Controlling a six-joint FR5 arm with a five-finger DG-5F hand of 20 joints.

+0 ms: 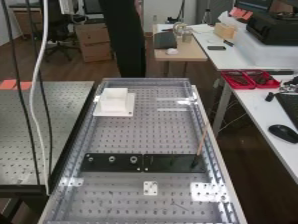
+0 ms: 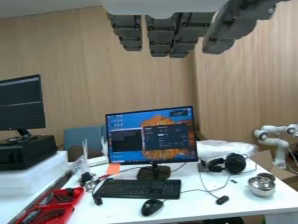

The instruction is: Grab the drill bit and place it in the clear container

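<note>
Dark fingers of my hand [image 2: 161, 37] hang in the wrist view, straight and apart from any object; the hand is open. On the bench in the high view, a pale, square container [image 1: 114, 100] stands on a white base near the far end. Nearer, a black plate [image 1: 155, 163] lies across the bench, with several ring-like fittings on its left half. A slim brown rod [image 1: 201, 142] stands tilted at its right end, beside small dark upright shapes. I cannot tell which of these is the drill bit.
The perforated bench [image 1: 123, 137] has raised clear rails along its sides. A second perforated table [image 1: 43, 120] is at the left. On the right, a white desk [image 1: 259, 107] holds red trays [image 1: 250, 79] and a mouse [image 1: 284, 133]. A monitor [image 2: 151, 135] stands on a desk in the wrist view.
</note>
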